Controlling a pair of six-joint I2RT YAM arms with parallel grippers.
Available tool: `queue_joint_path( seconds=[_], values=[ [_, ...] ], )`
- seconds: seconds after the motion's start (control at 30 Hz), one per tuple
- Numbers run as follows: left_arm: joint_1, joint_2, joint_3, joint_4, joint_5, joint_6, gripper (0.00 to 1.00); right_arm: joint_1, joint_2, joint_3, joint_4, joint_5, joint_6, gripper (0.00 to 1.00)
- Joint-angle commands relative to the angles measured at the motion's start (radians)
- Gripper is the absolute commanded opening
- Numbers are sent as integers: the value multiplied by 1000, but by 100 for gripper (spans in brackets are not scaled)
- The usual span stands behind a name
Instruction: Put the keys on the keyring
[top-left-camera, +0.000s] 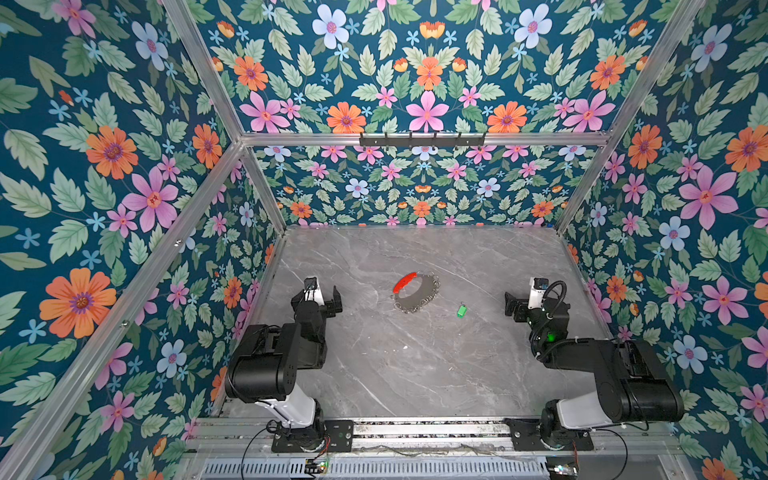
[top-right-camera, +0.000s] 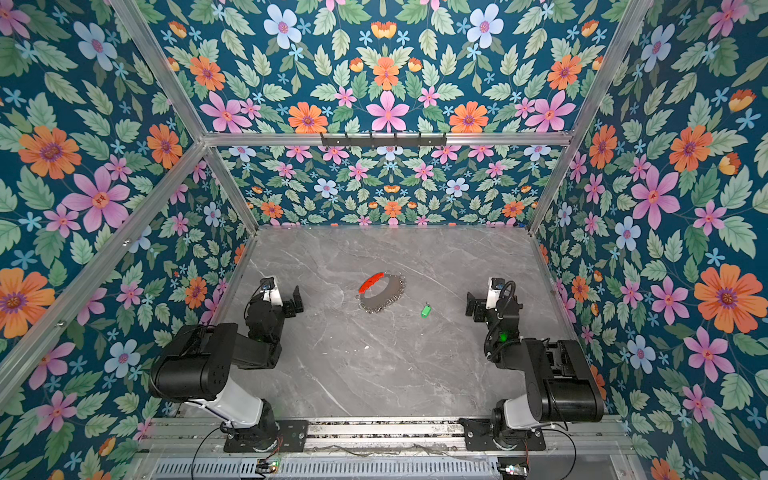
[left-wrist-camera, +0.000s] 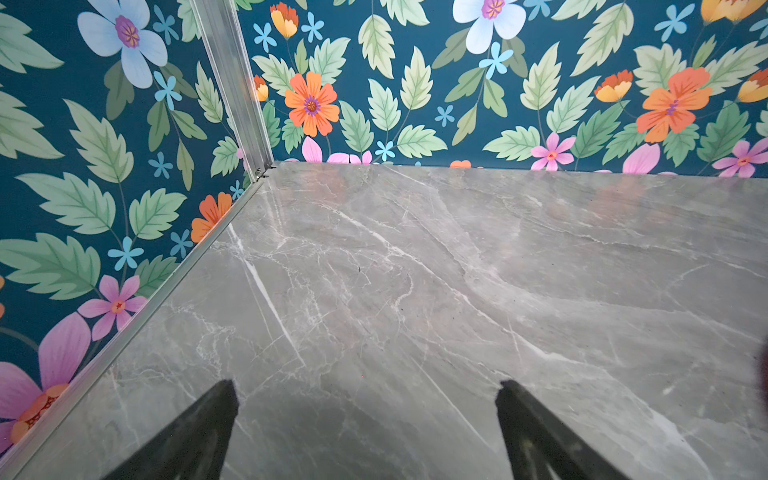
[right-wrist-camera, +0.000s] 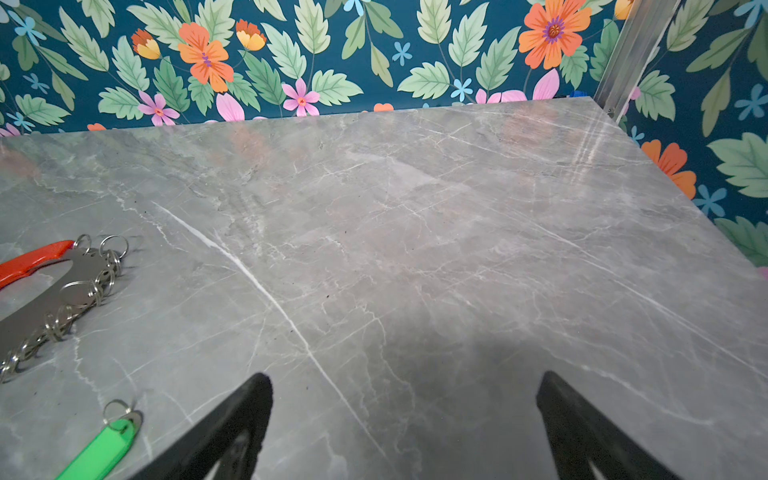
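The keyring (top-left-camera: 417, 296) (top-right-camera: 381, 294) lies flat near the middle of the grey marble table (top-left-camera: 415, 374). It has a red arc (top-left-camera: 404, 282) on its left part and small silver rings along its right and near rim. The keys, one small green tag (top-left-camera: 461, 310) (top-right-camera: 424, 311), lie to its right and a little nearer. The right wrist view shows the tag (right-wrist-camera: 99, 451) and the keyring (right-wrist-camera: 41, 307) off to one side. My left gripper (top-left-camera: 320, 293) (left-wrist-camera: 368, 386) is open and empty, left of the keyring. My right gripper (top-left-camera: 534, 297) (right-wrist-camera: 405, 377) is open and empty, right of the tag.
Floral walls with aluminium posts close in the table on the left, back and right. A black hook rail (top-left-camera: 422, 140) hangs high on the back wall. Both arm bases sit on a metal rail (top-left-camera: 415, 430) along the front edge.
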Motion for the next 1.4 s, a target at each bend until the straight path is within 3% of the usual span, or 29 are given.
queue_joint_path(
  seconds=[0.0, 0.23, 0.37, 0.43, 0.53, 0.6, 0.67, 0.77, 0.87, 0.93, 1.0, 1.07, 1.17, 1.2, 1.27, 1.37],
  values=[
    [-2, 0, -3, 18, -12, -1, 100, 1, -3, -1, 23, 6, -9, 99],
    [-32, -18, -53, 104, -47, 26, 100, 9, -6, -77, 177, -15, -21, 99],
    [-49, -101, -50, 32, -75, 33, 100, 12, -11, -83, 177, -67, -50, 99],
    [-67, -180, 15, -190, -103, 22, 100, 22, -12, -89, 192, -53, -58, 99],
    [-93, -261, 187, -568, -125, -99, 100, 52, -61, -143, 254, -45, -92, 99],
    [-113, -288, 281, -751, -99, -190, 100, 108, -184, -127, 113, 42, -125, 99],
    [-136, -309, 380, -937, -65, -267, 100, 170, -362, -39, -233, 77, -141, 99],
    [-154, -342, 463, -1064, 21, -278, 100, 179, -484, 93, -541, 187, 140, 99],
    [-156, -409, 487, -1096, 80, -267, 100, 179, -514, 227, -841, 312, 437, 99],
    [-156, -448, 467, -1064, 68, -305, 100, 178, -520, 245, -898, 380, 568, 99],
    [-156, -459, 420, -1005, -13, -433, 100, 172, -510, 192, -883, 437, 738, 99],
    [-147, -443, 381, -907, 16, -550, 100, 143, -479, 125, -753, 304, 719, 99],
    [-153, -406, 422, -896, 175, -509, 100, 197, -392, 92, -668, 249, 669, 99],
    [-174, -397, 434, -901, 181, -497, 100, 215, -362, 84, -645, 257, 666, 99],
    [-271, -371, 464, -917, 125, -423, 100, 223, -288, 96, -563, 145, 664, 98],
    [-408, -273, 531, -932, 68, -322, 98, 279, -212, 179, -586, 98, 630, 96]
  ],
)
